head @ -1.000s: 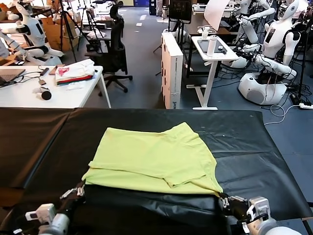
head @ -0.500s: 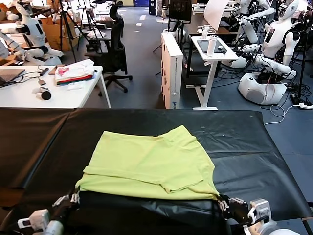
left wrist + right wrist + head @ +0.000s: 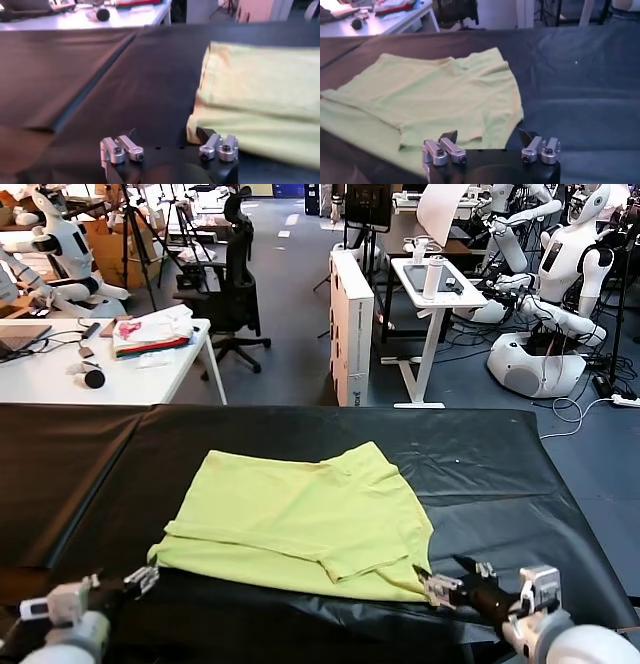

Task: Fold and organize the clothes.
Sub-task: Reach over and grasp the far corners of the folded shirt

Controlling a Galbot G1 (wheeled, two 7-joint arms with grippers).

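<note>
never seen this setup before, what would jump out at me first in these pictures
The lime-yellow T-shirt, folded over and lying in the middle of the black table, catches the eye first. At the near edge both grippers sit open just off its corners, the left gripper at the near-left corner and the right gripper at the near-right one, holding nothing. Behind is a busy lab with white robots.

Setting: robotics lab. You face a black-covered work table (image 3: 520, 484) filling the lower frame. Upper right, you see white humanoid robots (image 3: 560, 274) on wheeled bases beside a small white desk (image 3: 432, 289). Upper left: another white robot (image 3: 62, 244), camera tripods (image 3: 130, 234), a black office chair (image 3: 232, 284), and a cluttered white table (image 3: 60, 374).
</note>
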